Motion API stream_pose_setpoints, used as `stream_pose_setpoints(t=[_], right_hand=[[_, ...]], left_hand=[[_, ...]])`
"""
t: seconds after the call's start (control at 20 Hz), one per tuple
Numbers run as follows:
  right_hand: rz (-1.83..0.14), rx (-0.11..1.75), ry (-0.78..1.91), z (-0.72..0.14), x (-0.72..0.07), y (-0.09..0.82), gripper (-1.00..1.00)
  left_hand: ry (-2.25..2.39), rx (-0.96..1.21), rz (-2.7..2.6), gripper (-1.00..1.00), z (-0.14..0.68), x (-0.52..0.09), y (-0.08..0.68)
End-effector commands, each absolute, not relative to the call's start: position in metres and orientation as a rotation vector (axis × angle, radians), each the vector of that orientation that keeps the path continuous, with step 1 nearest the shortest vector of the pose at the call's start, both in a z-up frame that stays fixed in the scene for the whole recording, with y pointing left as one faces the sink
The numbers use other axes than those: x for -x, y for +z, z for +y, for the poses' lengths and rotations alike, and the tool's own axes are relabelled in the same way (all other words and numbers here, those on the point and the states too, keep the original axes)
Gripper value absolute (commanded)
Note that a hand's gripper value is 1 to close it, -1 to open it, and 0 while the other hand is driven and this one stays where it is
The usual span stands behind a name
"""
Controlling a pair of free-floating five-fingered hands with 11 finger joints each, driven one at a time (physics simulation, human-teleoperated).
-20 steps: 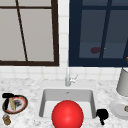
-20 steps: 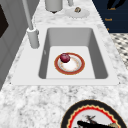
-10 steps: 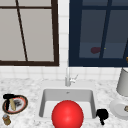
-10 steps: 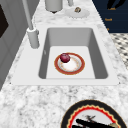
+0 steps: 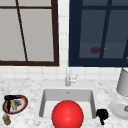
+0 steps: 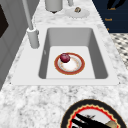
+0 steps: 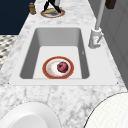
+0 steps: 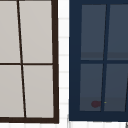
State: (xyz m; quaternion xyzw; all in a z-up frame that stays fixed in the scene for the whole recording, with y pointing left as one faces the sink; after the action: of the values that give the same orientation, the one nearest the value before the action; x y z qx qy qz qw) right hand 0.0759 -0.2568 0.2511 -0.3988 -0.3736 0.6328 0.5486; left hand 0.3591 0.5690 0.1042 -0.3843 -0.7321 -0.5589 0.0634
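change: the left hand shifted a little over the patterned plate since the earlier frames; the right hand and all items sit as they were.
left fingers: the left hand [image 5: 10,99] has its fingers straight and spread, released, closed round nothing; they lie over the patterned plate [image 5: 25,101], probably touching it, though contact is hard to tell.
under the fingers: tan piece [image 5: 14,106] on that plate, just beside the fingers.
plate place: front left corner of the counter [image 5: 30,85], well apart from the sink [image 6: 100,50].
beside it: small brown jar [image 5: 6,120], nearer the counter's front edge.
right fingers: right hand [image 5: 102,115] hangs at the sink's right rim, near the front edge; can't tell if the fingers are curled or loose.
step: judged as the left hand set over the plate, no grip made.
next move calls for: fingers closing on the tan piece or the plate rim before any lift.
sink: red-rimmed plate [image 6: 58,68] on the basin floor with a dark red fruit [image 6: 65,57] on it; the red ball [image 5: 67,115] in the front view may be that fruit.
right end of counter: white plate [image 5: 117,111], grey canister [image 5: 123,82] behind it.
back edge: faucet [image 5: 67,77].
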Motion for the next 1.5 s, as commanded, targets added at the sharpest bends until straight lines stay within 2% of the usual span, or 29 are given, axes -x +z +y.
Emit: stream_pose_setpoints(t=[0.0,0.1,0.15,0.2,0.8,0.95,1.45], right_hand=[[-0.885,0.945,1.499,-0.257,-0.076,0.251,0.0],[-0.885,0.945,1.499,-0.257,-0.076,0.251,0.0],[-0.885,0.945,1.499,-0.257,-0.076,0.251,0.0],[-0.885,0.945,1.499,-0.257,-0.076,0.251,0.0],[-0.885,0.945,1.499,-0.257,-0.076,0.251,0.0],[-0.885,0.945,1.499,-0.257,-0.076,0.251,0.0],[-0.885,0.945,1.499,-0.257,-0.076,0.251,0.0]], left_hand=[[-1.697,1.229,-2.244,-1.0,0.579,-0.37,0.078],[-1.682,1.256,-2.277,-1.0,0.584,-0.371,0.073],[-1.666,1.276,-2.29,1.0,0.585,-0.372,0.071],[-1.654,1.33,-2.298,1.0,0.587,-0.372,0.073],[-1.448,1.398,-2.65,1.0,0.614,-0.382,0.081],[-1.426,1.453,-2.649,1.0,0.611,-0.387,0.099],[-1.398,1.444,-2.64,1.0,0.581,-0.388,0.15]])
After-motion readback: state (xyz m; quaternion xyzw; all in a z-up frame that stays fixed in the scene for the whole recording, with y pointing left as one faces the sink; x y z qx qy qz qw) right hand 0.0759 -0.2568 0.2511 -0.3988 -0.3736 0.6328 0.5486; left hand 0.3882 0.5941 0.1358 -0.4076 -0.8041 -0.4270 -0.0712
